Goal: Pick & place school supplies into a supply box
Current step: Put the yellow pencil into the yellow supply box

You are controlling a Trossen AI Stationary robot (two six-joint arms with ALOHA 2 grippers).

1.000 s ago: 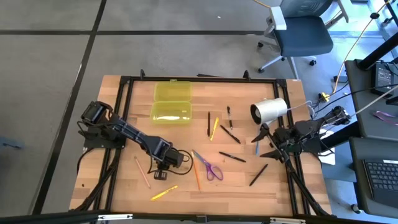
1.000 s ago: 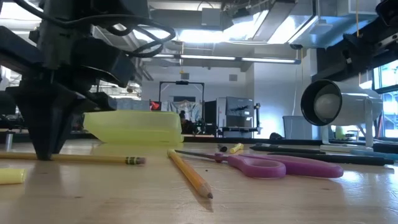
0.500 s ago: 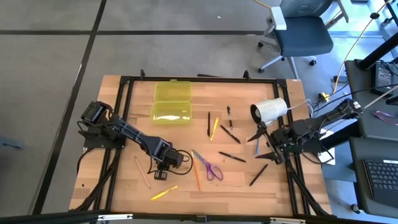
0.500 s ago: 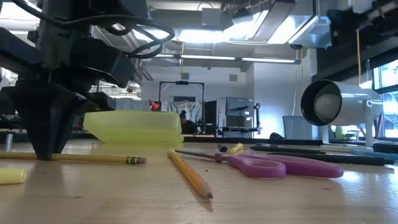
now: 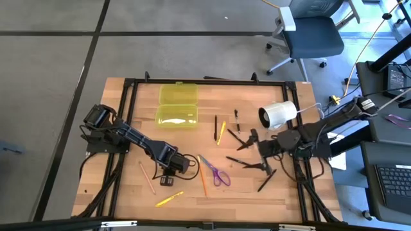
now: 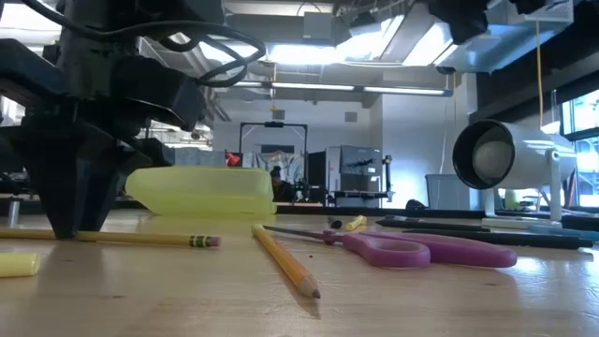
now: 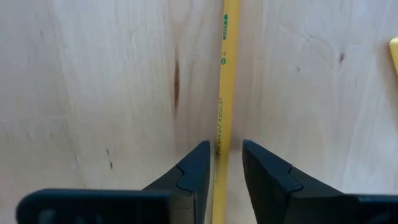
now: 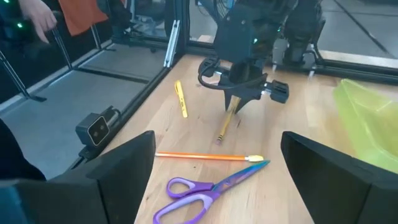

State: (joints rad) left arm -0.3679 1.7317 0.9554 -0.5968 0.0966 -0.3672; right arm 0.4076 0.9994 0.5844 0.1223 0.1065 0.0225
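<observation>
Left gripper (image 5: pixel 168 181) is down on the table, front-left of the purple-handled scissors (image 5: pixel 217 172), its fingers (image 7: pixel 194 171) parted narrowly either side of a yellow pencil (image 7: pixel 222 106) lying flat on the wood, not clenched on it. Right gripper (image 5: pixel 252 151) hangs right of the scissors, fingers spread wide, empty. The yellow-green supply box (image 5: pixel 177 106) sits open, behind and left of the scissors.

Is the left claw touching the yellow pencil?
Cannot tell. In the left wrist view the left claw straddles the yellow pencil, with slim gaps visible all along the visible fingers.
</observation>
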